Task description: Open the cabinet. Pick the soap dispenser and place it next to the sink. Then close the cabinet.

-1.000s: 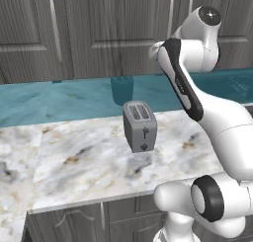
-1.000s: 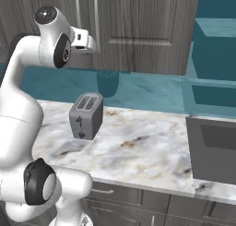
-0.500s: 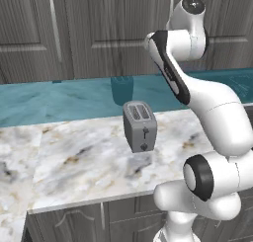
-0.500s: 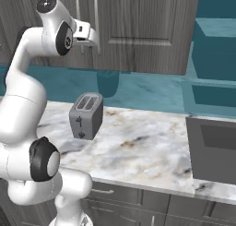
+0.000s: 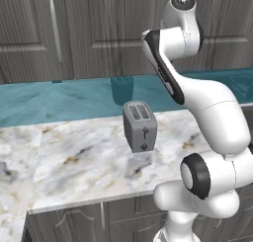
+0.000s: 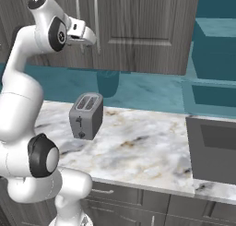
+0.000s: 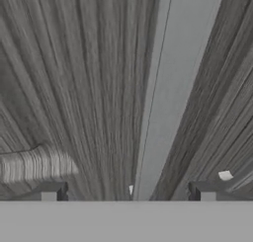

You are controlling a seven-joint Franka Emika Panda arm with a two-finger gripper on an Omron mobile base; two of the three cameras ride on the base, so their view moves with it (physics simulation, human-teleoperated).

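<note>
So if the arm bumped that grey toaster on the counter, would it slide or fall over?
The toaster stands upright, taller than it is deep, so a push near its top would probably tip it. A low push would more likely slide it, since the marble counter looks smooth and polished. It looks like a rigid box, so it should not bend.

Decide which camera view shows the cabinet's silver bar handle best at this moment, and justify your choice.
The hand view: the handle runs large and close between the open gripper fingertips. The right base view shows two handles small on the cabinet, with the gripper beside them. The left base view shows a distant handle.
</note>
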